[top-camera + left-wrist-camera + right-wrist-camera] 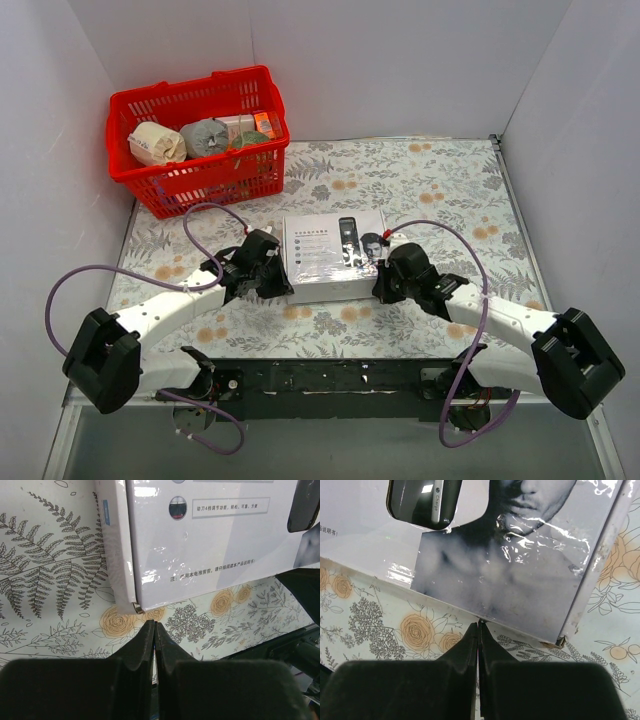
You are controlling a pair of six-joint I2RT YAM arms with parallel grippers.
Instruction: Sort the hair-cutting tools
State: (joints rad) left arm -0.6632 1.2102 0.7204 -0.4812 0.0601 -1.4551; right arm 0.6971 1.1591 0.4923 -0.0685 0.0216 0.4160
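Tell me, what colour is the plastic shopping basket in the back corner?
The slatted plastic basket is bright red, clearest in the top external view.

On table (430, 190), centre: kit box (334, 258). At 11 o'clock from it, close by: basket (135, 165), with rolls (205, 138) and packets (262, 124) in it. The left gripper (287, 284) is just off the box's 7 o'clock corner. The right gripper (379, 290) is beside its 5 o'clock corner.

The left arm (160, 315) and right arm (500, 320) stretch forward from their bases and angle inward toward each other, elbows flared outward. The left gripper (155, 626) has its black fingers pressed flat together. The right gripper (479, 626) is likewise fully closed, its tips touching.
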